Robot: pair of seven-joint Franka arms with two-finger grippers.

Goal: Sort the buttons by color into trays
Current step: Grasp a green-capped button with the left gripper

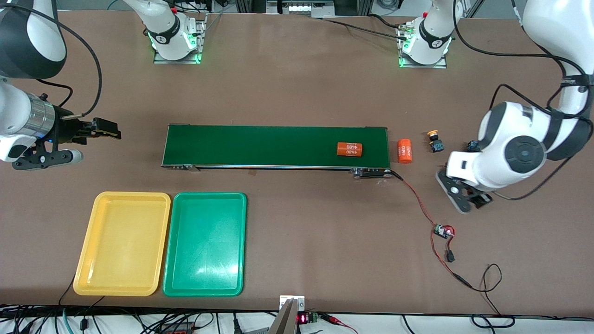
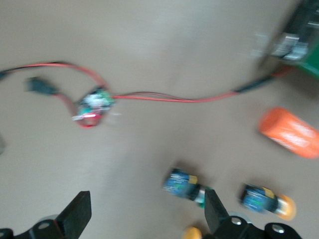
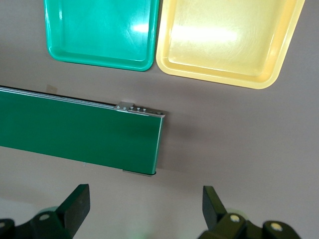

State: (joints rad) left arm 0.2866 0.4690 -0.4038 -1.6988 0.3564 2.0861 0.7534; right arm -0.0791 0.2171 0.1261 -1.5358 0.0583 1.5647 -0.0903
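Note:
A yellow-capped button [image 1: 434,141] lies on the table past the belt's end, toward the left arm's end. A second button's blue body [image 1: 472,145] peeks out beside the left arm. The left wrist view shows a green-capped button [image 2: 184,185], a yellow-capped one [image 2: 266,200] and another yellow cap [image 2: 192,233]. My left gripper [image 2: 147,211] is open over the table, one finger close by the green-capped button; in the front view the left gripper [image 1: 478,198] is well above the table. My right gripper [image 1: 104,129] is open and empty [image 3: 144,206], waiting beside the belt's other end. The yellow tray [image 1: 123,243] and green tray [image 1: 204,243] are empty.
A long dark-green conveyor belt [image 1: 274,146] carries one orange cylinder [image 1: 349,149]; a second orange cylinder [image 1: 404,150] lies just off its end. A small circuit board [image 1: 443,230] with red wire lies nearer the front camera. The right wrist view shows the belt [image 3: 75,134] and both trays.

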